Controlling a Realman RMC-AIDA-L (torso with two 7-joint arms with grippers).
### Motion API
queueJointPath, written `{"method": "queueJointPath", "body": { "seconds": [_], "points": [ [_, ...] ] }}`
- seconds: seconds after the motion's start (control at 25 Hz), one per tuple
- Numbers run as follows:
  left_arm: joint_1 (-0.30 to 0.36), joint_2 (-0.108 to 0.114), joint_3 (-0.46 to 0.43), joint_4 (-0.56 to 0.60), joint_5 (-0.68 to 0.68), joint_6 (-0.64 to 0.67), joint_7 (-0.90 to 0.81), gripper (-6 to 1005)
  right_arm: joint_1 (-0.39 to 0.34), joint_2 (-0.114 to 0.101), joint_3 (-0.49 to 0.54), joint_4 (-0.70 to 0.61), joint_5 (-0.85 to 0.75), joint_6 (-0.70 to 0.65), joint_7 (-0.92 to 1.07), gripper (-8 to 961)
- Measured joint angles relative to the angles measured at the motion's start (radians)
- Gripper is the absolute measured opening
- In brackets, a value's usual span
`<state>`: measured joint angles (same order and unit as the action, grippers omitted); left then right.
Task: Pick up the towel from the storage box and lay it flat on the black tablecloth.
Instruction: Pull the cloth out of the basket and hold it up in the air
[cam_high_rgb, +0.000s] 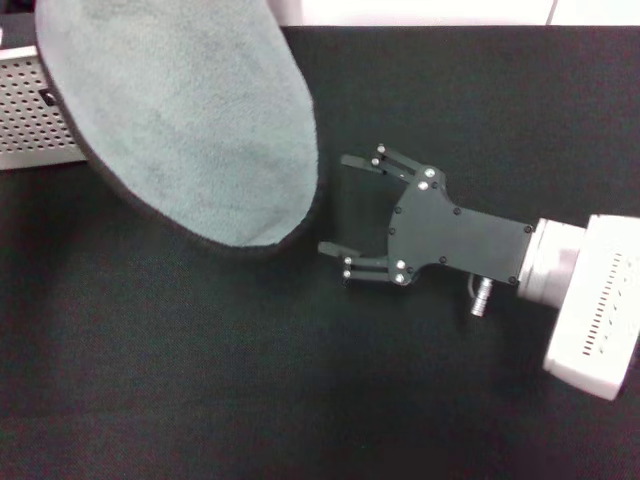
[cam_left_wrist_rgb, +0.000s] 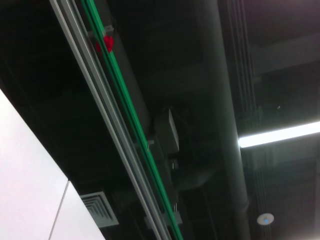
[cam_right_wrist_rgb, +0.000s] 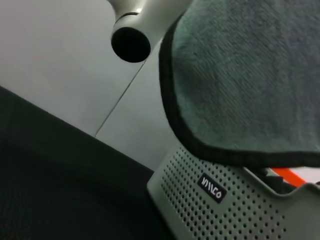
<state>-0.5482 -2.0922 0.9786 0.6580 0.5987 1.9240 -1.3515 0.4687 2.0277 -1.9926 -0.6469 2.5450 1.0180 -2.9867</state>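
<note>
Hanging close under the head camera, the towel (cam_high_rgb: 195, 120) showed its grey-green face and dark trim, lifted clear of the storage box (cam_high_rgb: 30, 110) at the far left and drooping over the black tablecloth (cam_high_rgb: 200, 380) that covered the desk. From the right wrist view the towel (cam_right_wrist_rgb: 250, 75) hung just above the box (cam_right_wrist_rgb: 220, 210), its lower edge near the rim, with a strip of orange visible inside. A pale arm segment (cam_right_wrist_rgb: 135, 25) rose beside the cloth there.

Lying low over the tablecloth at the right, the right gripper (cam_high_rgb: 345, 205) had its fingers spread wide and held nothing, its tips just beside the towel's hanging edge. Whatever held the towel from above was presumably the left gripper; it was closed on something, though the left wrist view showed only ceiling.

Risk from here looked twofold: the cloth hung smooth, but lowering it without spreading could leave it folded or creased; and if the right gripper closed short of the trim, it might miss the edge altogether
</note>
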Motion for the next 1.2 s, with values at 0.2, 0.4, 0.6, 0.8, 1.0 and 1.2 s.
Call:
{"method": "queueJointPath", "body": {
  "seconds": [0.2, 0.4, 0.6, 0.8, 1.0, 1.2],
  "points": [
    [-0.023, 0.000, 0.000, -0.019, -0.010, -0.020, 0.025, 18, 0.001, 0.000, -0.003, -0.049, 0.005, -0.021, -0.003, 868],
    [-0.033, 0.000, 0.000, -0.030, -0.015, -0.032, 0.061, 19, -0.003, 0.000, 0.010, -0.088, 0.009, -0.020, -0.004, 868],
    [-0.041, -0.003, 0.000, -0.031, -0.015, -0.037, 0.076, 20, -0.003, 0.000, 0.044, -0.107, 0.011, -0.017, -0.005, 869],
    [-0.043, -0.007, 0.002, -0.031, -0.016, -0.037, 0.087, 20, -0.004, 0.000, 0.092, -0.111, 0.013, 0.015, -0.005, 869],
    [-0.059, -0.008, 0.005, -0.057, -0.038, -0.037, 0.102, 21, 0.009, 0.000, 0.101, -0.099, 0.014, 0.014, -0.006, 868],
    [-0.067, -0.008, 0.010, -0.072, -0.053, -0.037, 0.115, 22, 0.017, 0.000, 0.098, -0.099, 0.014, 0.007, -0.006, 869]
  ]
}}
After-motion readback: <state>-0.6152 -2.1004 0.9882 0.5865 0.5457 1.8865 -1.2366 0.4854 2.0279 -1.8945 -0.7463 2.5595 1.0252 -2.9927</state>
